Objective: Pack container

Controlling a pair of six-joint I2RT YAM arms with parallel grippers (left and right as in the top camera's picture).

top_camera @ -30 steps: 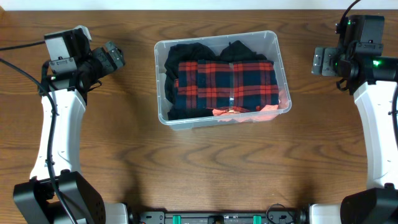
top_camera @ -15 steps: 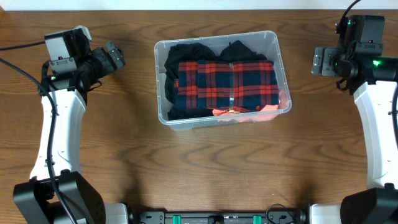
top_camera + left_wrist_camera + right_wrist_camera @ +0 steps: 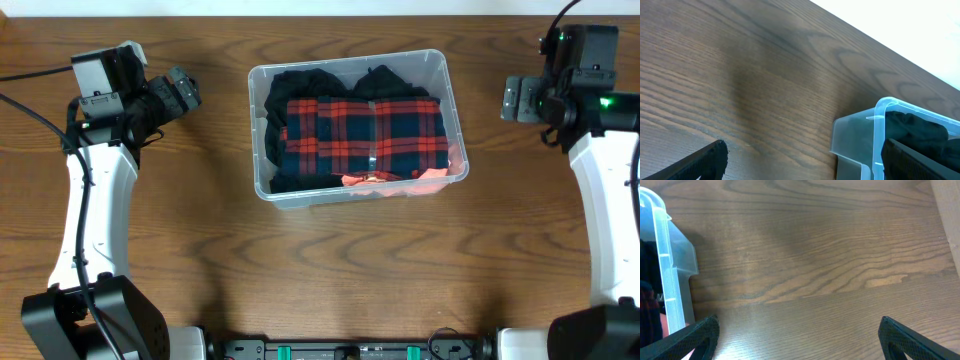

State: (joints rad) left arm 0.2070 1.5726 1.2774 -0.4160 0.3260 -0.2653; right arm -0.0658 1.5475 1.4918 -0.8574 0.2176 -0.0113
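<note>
The clear plastic container (image 3: 257, 132) stands at the table's middle back, filled with folded clothes. A red and navy plaid garment (image 3: 365, 135) lies on top, over black fabric (image 3: 300, 82) and an orange piece (image 3: 430, 176) at the front. My left gripper (image 3: 185, 92) hovers to the left of the container, open and empty; its wrist view catches the container's corner (image 3: 879, 131). My right gripper (image 3: 512, 100) hangs to the right, also open and empty, with the container's edge (image 3: 662, 265) at the left of its view.
Brown wooden tabletop (image 3: 330, 270) stretches around the container. The table's far edge (image 3: 900, 52) meets a white wall behind it. Both white arms run down the left and right sides of the table.
</note>
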